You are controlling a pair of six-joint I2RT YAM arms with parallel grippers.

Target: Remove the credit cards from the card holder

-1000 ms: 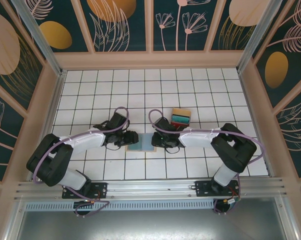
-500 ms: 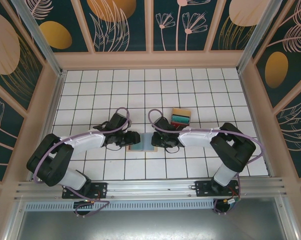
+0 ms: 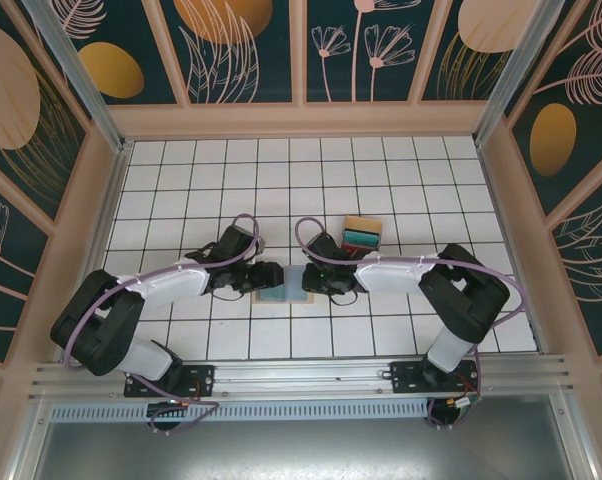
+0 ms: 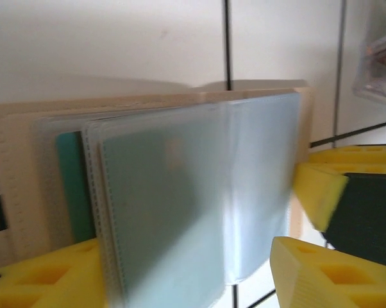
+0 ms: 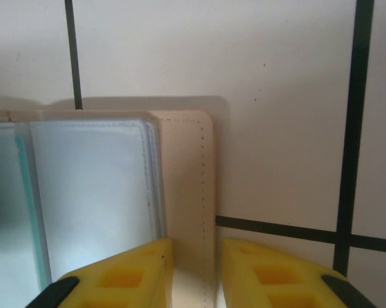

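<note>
Your tan stitched card holder (image 3: 284, 284) lies open by the middle of the tiled desk's (image 3: 381, 170) near edge. Right pincer's (image 5: 196, 256) part open at its leathery flap, left pincer's (image 4: 186, 263) apart around the clear plastic sleeves (image 4: 244, 179), teal card (image 4: 68, 186) tucked inside.

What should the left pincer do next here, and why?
Probably ease the open left pincer onto the teal card and close: that card sits in a sleeve, while the right pincer stands part open at the card holder's cover edge.
</note>
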